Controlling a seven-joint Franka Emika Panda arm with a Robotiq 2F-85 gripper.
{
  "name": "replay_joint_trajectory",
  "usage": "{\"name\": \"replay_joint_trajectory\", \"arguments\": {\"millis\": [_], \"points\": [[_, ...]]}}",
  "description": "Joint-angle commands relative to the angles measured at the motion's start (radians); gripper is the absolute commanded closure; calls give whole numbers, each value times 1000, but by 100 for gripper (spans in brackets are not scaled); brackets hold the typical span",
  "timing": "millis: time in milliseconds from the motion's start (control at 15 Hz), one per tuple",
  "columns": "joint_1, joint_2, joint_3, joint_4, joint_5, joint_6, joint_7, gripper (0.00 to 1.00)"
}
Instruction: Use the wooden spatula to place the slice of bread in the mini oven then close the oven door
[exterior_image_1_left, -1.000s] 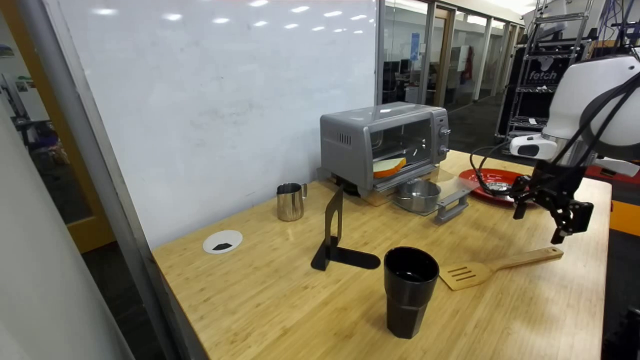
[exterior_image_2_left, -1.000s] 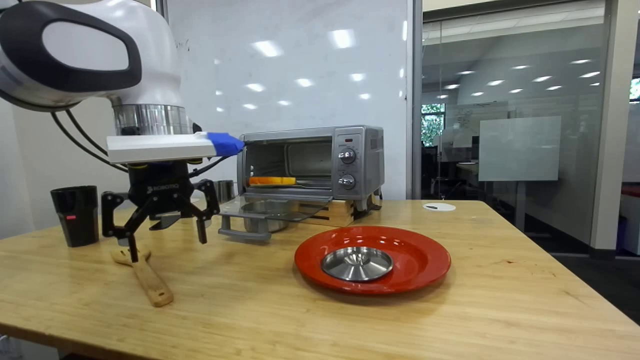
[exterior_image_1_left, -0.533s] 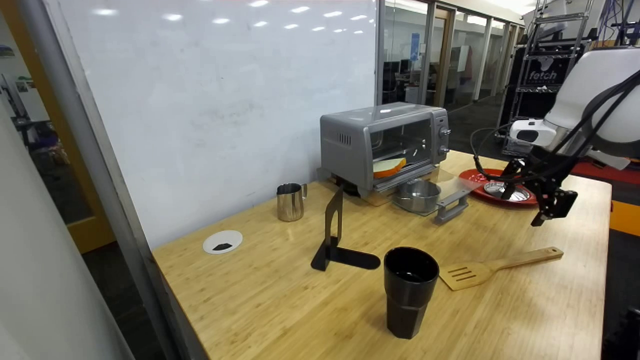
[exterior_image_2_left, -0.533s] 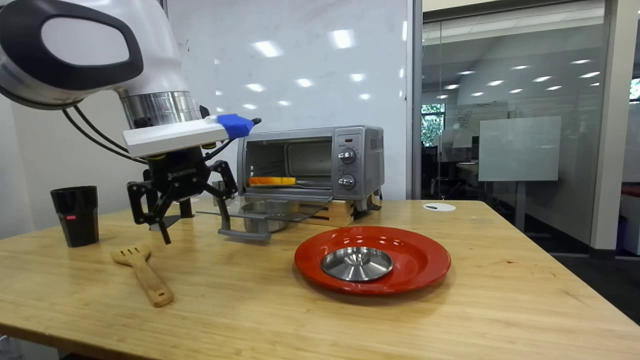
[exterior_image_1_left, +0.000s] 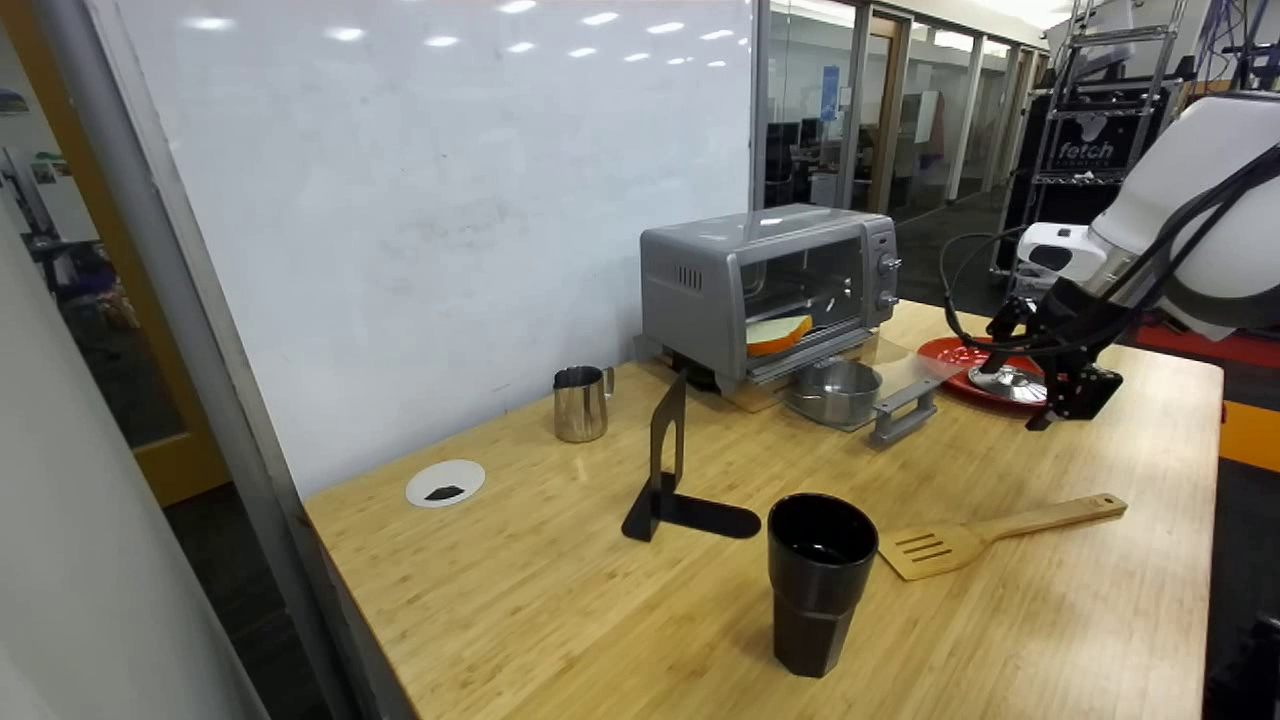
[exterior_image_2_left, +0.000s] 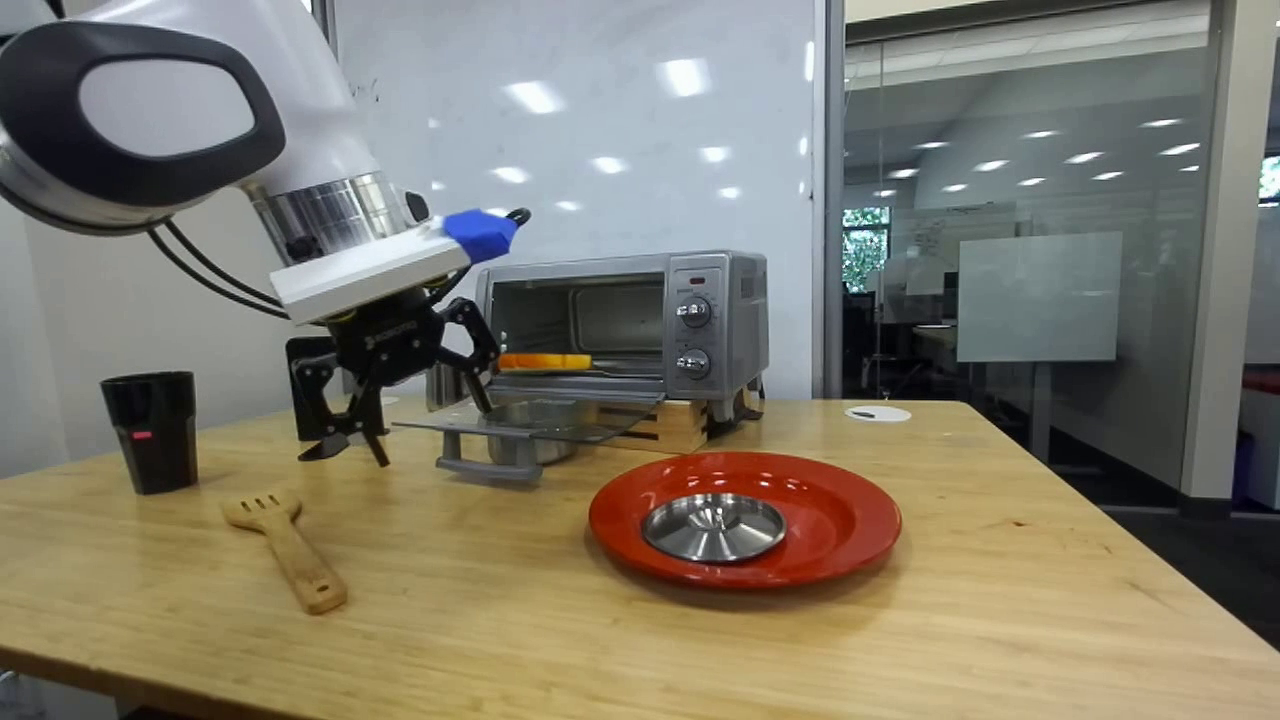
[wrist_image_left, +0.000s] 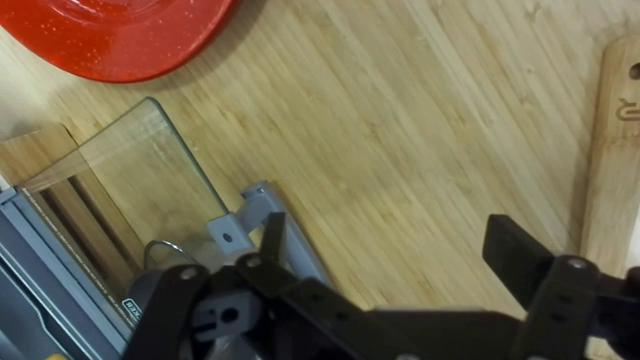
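The mini oven stands at the back; it also shows in an exterior view. Its oven door is lowered flat, with the grey handle in front. The slice of bread lies inside, near the opening; its orange crust faces out. The wooden spatula lies on the table, untouched; its handle is at the right of the wrist view. My gripper is tilted, open and empty, close to the door handle. In the wrist view its left finger overlaps the handle; I cannot tell if they touch.
A metal pot stands under the glass door. A red plate with a steel lid is beside the door. A black cup, black bookend and steel pitcher stand on the table.
My gripper has moved from above the spatula handle towards the oven door handle, and it has tilted. Its fingers stay open. The spatula, bread and door have not moved.
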Motion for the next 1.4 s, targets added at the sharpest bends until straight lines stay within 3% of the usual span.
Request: {"name": "replay_joint_trajectory", "arguments": {"millis": [0, 333, 733, 800, 1000, 1333], "points": [[69, 5, -42, 36, 175, -43, -55, 0], [84, 12, -122, 216, 455, -245, -93, 0], [33, 124, -250, 522, 601, -595, -47, 0], [-40, 157, -209, 581, 628, -675, -37, 0], [-138, 270, -200, 744, 694, -883, 16, 0], [-286, 457, -148, 975, 753, -1112, 134, 0]]}}
